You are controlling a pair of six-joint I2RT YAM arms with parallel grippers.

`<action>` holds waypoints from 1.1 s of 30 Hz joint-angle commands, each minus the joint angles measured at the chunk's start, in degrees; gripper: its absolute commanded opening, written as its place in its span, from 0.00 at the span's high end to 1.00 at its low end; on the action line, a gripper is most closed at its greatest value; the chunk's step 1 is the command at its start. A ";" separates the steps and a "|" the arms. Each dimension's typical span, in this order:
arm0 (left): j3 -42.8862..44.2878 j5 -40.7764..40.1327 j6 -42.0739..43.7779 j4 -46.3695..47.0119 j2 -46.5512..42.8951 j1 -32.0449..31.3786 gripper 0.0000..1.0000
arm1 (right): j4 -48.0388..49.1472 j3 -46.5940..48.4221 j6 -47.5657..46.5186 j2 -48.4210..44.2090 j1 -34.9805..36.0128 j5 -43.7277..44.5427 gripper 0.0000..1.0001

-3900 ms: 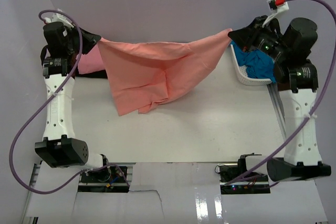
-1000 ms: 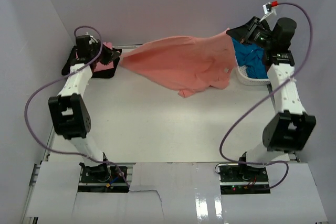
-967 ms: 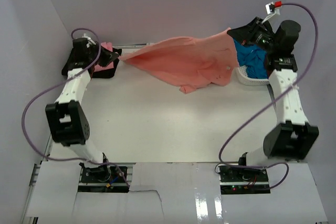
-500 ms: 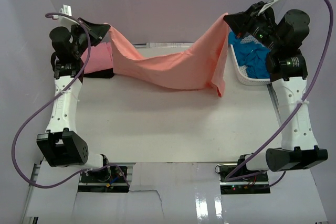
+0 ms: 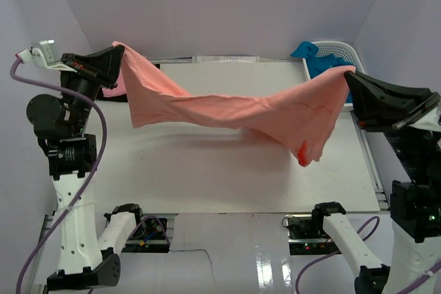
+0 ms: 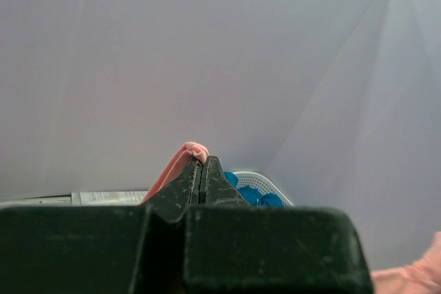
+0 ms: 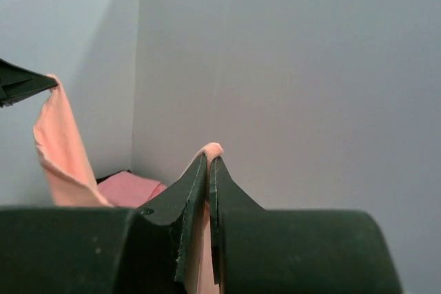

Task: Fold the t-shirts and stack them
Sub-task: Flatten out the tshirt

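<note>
A large salmon-coral t-shirt (image 5: 227, 111) hangs in the air over a white table (image 5: 207, 191), stretched like a hammock between two robot arms. Its long axis runs left to right, from above the table's far left corner to above its right edge, and it sags in the middle. No print or writing can be read on it.

The left gripper (image 5: 118, 51) is clamped tight on one end of the shirt. In the left wrist view its black fingers (image 6: 219, 177) are pressed together, with a fold of salmon cloth poking out at the tips. The right gripper (image 5: 349, 77) is clamped just as tight on the other end, and a small peak of cloth shows between its tips in the right wrist view. Near the right gripper a bunched part of the shirt droops towards the table.

Behind the left gripper, at the table's far left corner, lies a lighter pink t-shirt (image 7: 131, 187), mostly hidden from above by the hanging cloth. At the far right corner stands a white lattice basket (image 5: 344, 51) holding bright blue t-shirts (image 5: 310, 56). The right gripper and the raised shirt cover the basket's near side. A purple cable (image 5: 96, 142) loops beside the left arm. Plain pale walls (image 5: 241, 5) enclose the table.
</note>
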 commanded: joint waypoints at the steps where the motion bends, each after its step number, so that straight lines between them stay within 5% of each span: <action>1: -3.20 -3.29 3.72 -3.70 -2.76 0.13 1.00 | 0.39 1.21 -2.42 0.82 -0.19 2.55 0.92; 9: -2.77 -8.19 4.60 -8.70 -9.44 0.04 1.00 | -2.77 9.39 0.12 -0.58 -0.98 -1.94 0.92; 16: -7.42 -11.82 4.60 -9.69 -10.77 0.04 1.00 | -9.28 10.03 0.92 5.37 -1.60 3.06 0.92; 20: -14.89 -12.43 2.93 -7.58 -3.05 0.13 1.00 | -5.34 -2.36 2.32 9.34 -1.60 7.54 0.92; 25: -15.79 -12.51 2.14 -4.32 10.40 -0.05 1.00 | -9.28 -2.74 0.75 21.98 -1.60 17.21 0.92; 30: -0.34 -12.17 2.93 -10.12 32.62 -0.84 1.00 | -11.22 5.86 0.57 37.69 -1.51 19.50 0.92; 33: 13.94 -11.55 2.76 -12.14 45.36 -1.54 1.00 | -14.29 20.69 0.13 50.45 -1.51 18.63 0.92</action>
